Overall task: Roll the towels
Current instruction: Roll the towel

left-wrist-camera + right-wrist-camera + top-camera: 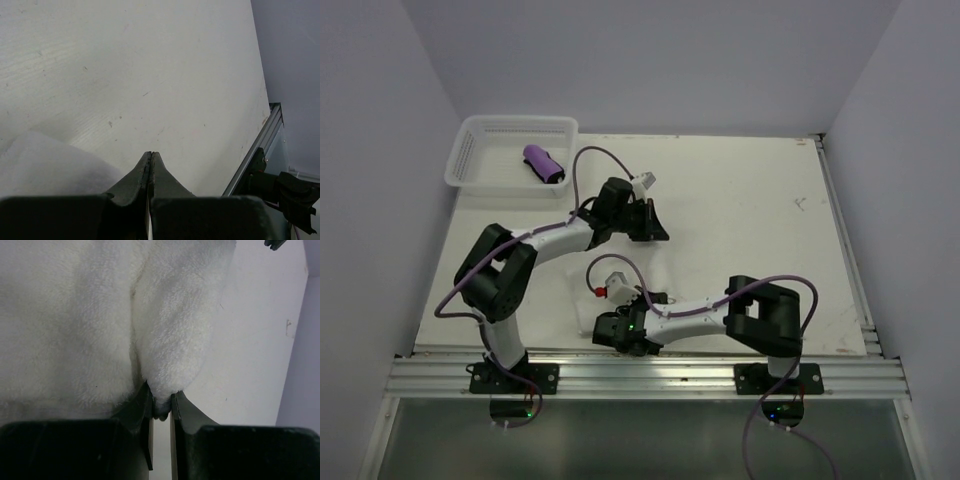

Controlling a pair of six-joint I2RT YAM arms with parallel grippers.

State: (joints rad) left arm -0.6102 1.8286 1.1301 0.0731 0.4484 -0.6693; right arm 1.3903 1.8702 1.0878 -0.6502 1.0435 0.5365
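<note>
While the small purple towel with dark trim (544,164) lies rolled up inside the white plastic mesh basket (465,157) at the upper left of the overhead view, its long axis slanting from upper left to lower right, the large fluffy white towel (75,315) sits on the white worktop (750,200) near the middle, between the two arms. It is hard to pick out from above against the pale surface.

In the right wrist view this towel fills the top and left of the frame. A thick fold runs from the upper edge straight down the centre and ends at the right gripper (160,401). The gripper's dark jaws are pinched onto the lower tip of that fold, with the cloth bulging just above them.

In the left wrist view the left gripper (151,156) is closed, its jaws pressed together and holding nothing. A rounded edge of the white towel shows at the lower left of the frame, just beside the jaws, with bare worktop stretching ahead.
</note>
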